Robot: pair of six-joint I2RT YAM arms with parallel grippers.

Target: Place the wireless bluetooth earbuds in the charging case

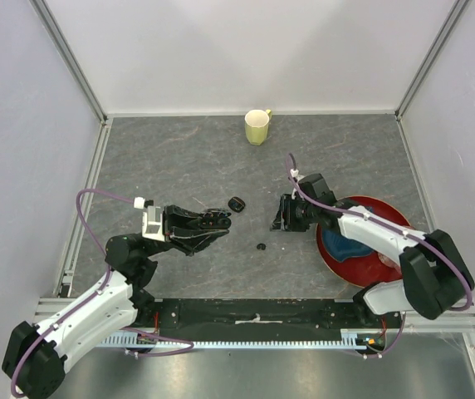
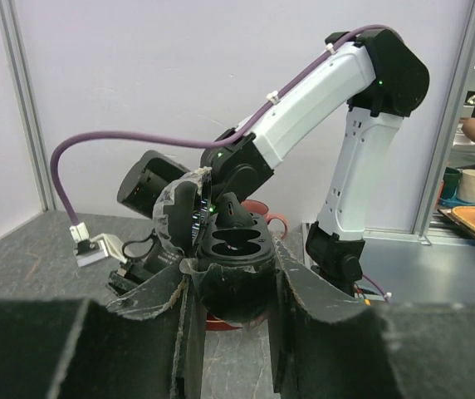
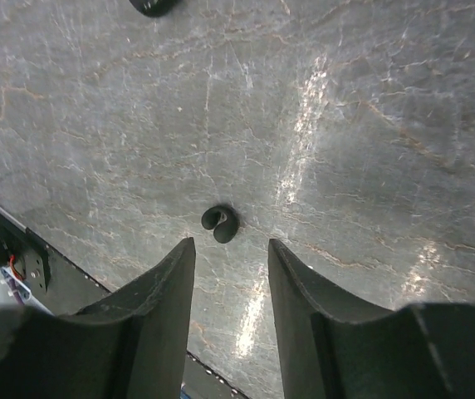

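left gripper [image 2: 233, 276] up close clamps the open charging case [image 2: 236, 248], clear only on its wrist cam. right gripper [image 3: 231, 243] hangs spread over the table [image 3: 345, 125], one earbud [image 3: 220, 224] just past its fingertips.

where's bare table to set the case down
Free: far-left table between mug and left wall; far-right corner behind red plate. Crowded: centre, where left gripper, right gripper, an earbud and another black piece cluster.
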